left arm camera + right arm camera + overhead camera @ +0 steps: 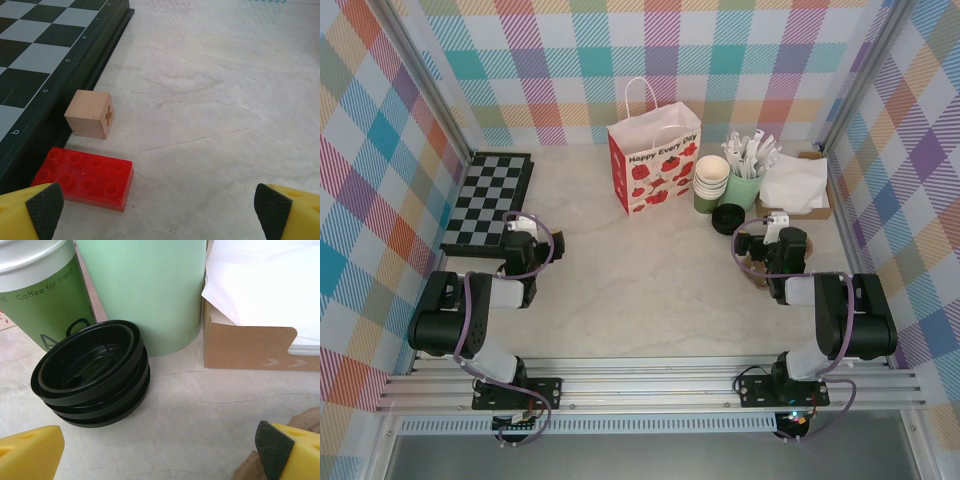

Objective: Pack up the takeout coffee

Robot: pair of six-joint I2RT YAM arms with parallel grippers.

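Well, nothing looks packed yet. The left fingers [42, 210] stand wide apart and empty, low over the desk [640, 290] beside the chessboard [30, 60]. A wooden cube [90, 114] and a red brick [82, 177] lie just ahead of them, and neither belongs to this job.

Over on the other side, the right fingers [272, 452] are spread wide too, with nothing between them, and they face the business end. A stack of black lids [90, 372] sits on the desk right up against the green cups [40, 295]; whether they touch I cannot tell. The pale cup [145, 290] stands behind the lids to the right, with the napkin box [245, 347] just beside it.

So where is the coffee? I read it as these makings: cups nested at the right rear, lids just in front, and no lid seated on a cup that I can make out. The bag [655, 160] stands upright at rear centre, just left of the cups, handles up.

Step in hand, I'd say, is the opening reach, with the right arm lined up on the lids. Next, those fingers need to go forward and down around the rim of 1 lid and lift it without dragging the rest. The left arm, well apart from all this, would have to cross the desk to steady a cup. The lid rim is thin, so a centred, gentle pinch is the call.
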